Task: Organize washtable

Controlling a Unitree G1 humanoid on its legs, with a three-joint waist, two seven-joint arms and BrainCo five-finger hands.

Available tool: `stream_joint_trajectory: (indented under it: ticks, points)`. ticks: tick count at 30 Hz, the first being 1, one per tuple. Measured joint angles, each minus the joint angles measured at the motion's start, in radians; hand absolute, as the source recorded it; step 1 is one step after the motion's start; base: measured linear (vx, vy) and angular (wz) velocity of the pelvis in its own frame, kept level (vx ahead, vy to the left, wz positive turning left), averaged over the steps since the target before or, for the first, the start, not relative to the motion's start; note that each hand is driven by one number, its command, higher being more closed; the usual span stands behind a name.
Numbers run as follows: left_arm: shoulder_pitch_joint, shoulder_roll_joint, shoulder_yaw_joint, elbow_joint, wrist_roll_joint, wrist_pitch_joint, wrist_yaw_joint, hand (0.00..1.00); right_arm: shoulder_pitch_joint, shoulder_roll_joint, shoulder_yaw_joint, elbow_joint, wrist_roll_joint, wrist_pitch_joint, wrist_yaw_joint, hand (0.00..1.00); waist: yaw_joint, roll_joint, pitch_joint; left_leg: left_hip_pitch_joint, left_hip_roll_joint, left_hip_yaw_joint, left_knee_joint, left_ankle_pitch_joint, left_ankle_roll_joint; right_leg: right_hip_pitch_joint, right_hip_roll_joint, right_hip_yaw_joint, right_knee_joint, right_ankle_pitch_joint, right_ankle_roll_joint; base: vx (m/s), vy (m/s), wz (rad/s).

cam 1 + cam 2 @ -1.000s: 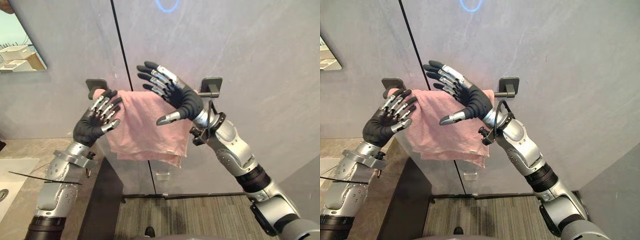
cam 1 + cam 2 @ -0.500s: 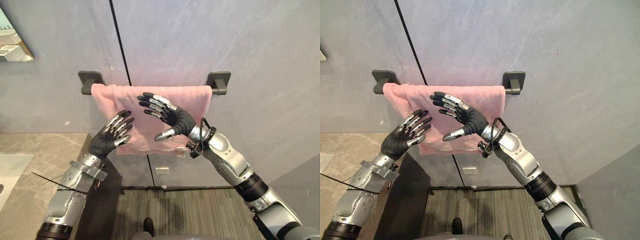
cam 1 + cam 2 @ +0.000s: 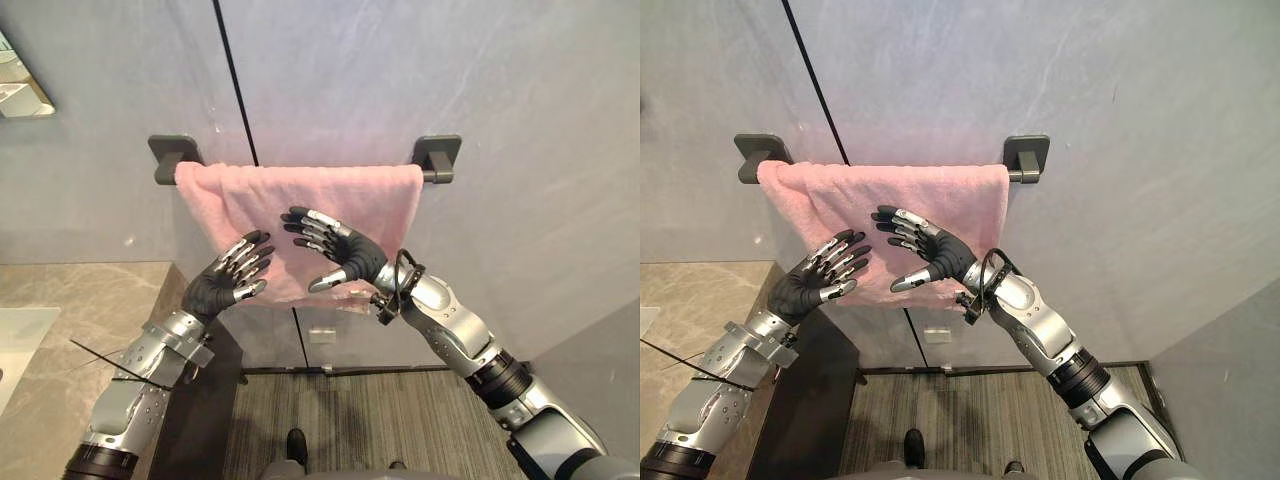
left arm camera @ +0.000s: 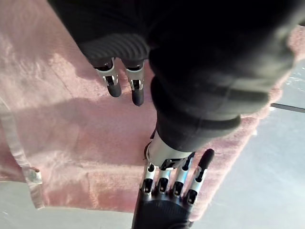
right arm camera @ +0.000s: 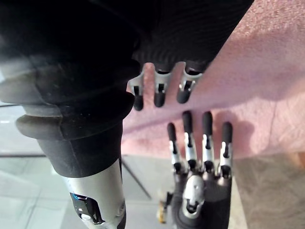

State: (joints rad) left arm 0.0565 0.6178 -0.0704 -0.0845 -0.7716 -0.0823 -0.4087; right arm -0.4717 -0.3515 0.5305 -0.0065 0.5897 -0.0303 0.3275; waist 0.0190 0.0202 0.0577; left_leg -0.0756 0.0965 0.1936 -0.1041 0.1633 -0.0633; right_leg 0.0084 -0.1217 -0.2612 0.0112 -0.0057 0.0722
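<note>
Towel (image 3: 330, 195), nubby pink, hangs behind left robot hand (image 3: 213, 290), right robot hand (image 3: 356, 259), both splayed.

the left arm (image 3: 135, 385) and the right arm (image 3: 452, 328) are finished in silver-grey metal and built of rounded segments. a broad black collar (image 3: 497, 378) is set into the right arm, and a black cable (image 3: 408, 264) is looped at its wrist. the left hand (image 3: 212, 288) and the right hand (image 3: 352, 258) are sheathed in dark ribbed covers; their silver fingers are tipped in black.
</note>
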Motion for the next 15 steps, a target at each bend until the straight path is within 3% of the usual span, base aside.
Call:
stream_joint_trajectory:
  ticks: [8,13,15]
  points:
    - [-0.036,-0.055,-0.018,0.140,0.106,0.012,0.066,0.00,0.082,0.030,-0.025,0.024,-0.032,0.014,-0.039,0.00,-0.005,-0.004,0.002,0.000,0.007,0.027,0.000,0.004,0.006,-0.012,0.005,0.023,-0.002,0.012,0.004,0.03,-0.007,-0.10]
    - [-0.025,-0.107,0.037,0.176,0.115,0.012,0.125,0.00,0.241,0.026,-0.197,0.020,-0.030,0.018,-0.069,0.00,-0.005,-0.004,0.002,0.002,0.007,0.027,0.000,0.005,0.006,-0.010,0.014,0.023,-0.001,0.012,0.003,0.04,-0.017,-0.03]
    - [0.022,-0.165,0.130,0.217,0.114,0.007,0.125,0.00,0.349,0.009,-0.288,-0.011,-0.006,0.021,-0.067,0.00,-0.008,-0.003,0.002,0.002,0.008,0.027,0.000,0.005,0.006,-0.007,0.014,0.026,-0.002,0.012,0.003,0.03,-0.005,-0.04]
